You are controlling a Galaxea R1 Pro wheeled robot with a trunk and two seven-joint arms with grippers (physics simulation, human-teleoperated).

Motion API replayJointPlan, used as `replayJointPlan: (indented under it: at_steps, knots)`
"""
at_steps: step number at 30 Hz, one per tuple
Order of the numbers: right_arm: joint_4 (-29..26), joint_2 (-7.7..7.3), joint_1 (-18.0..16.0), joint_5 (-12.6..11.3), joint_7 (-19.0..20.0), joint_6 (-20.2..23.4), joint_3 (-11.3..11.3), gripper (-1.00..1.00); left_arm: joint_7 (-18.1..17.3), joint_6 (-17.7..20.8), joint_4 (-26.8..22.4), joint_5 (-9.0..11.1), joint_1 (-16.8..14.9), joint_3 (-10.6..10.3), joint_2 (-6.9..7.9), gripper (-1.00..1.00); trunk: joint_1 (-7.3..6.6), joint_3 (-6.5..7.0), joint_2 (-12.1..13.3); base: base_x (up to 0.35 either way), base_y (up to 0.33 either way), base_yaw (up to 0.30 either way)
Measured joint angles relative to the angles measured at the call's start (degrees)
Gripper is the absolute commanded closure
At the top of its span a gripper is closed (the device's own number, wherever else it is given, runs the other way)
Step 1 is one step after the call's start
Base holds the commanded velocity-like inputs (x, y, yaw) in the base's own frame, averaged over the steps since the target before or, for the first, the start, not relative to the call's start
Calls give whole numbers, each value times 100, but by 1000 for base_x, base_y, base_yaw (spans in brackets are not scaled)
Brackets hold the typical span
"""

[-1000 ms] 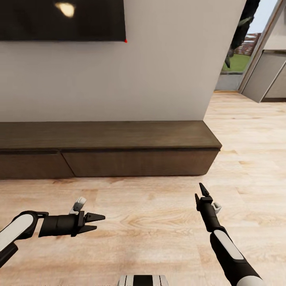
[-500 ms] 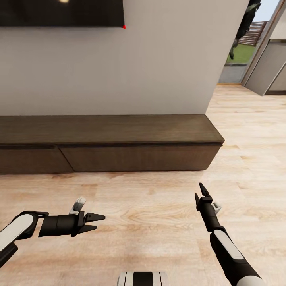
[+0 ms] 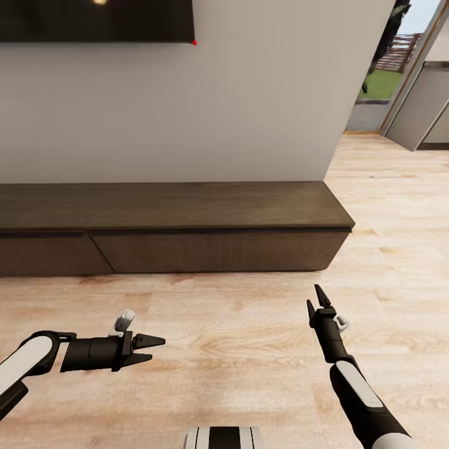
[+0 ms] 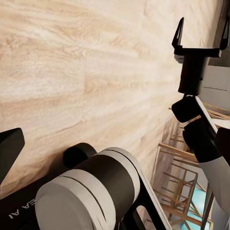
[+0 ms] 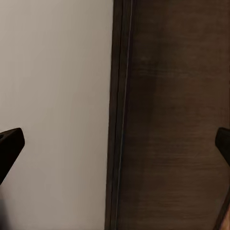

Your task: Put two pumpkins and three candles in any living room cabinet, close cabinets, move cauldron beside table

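Both pincers, left pincer (image 3: 151,349) and right pincer (image 3: 315,300), hang released and empty before the shut cabinet (image 3: 218,249); its handleless drawer fronts could make a pull slip.

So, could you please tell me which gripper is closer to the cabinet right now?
Right. The right gripper points up toward the cabinet, just short of its front. The left gripper hangs lower and farther back, pointing sideways over the floor.
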Motion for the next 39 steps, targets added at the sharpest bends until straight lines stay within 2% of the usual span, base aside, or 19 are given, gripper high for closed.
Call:
replayJointPlan:
  at_steps: [16,25,39]
  knots:
    - [-3,-18,-1,15,-49,12,-7,-100,0,0,6,0,0,-7,-1,-100,0,0,0,12,0,0]
    - [-6,-13,-1,35,15,5,-4,-100,0,0,14,0,0,-7,-1,-100,-1,0,0,139,0,0]
    - [9,-15,-2,26,-27,12,-8,-100,0,0,15,0,0,-7,-8,-100,-2,0,0,247,0,0]
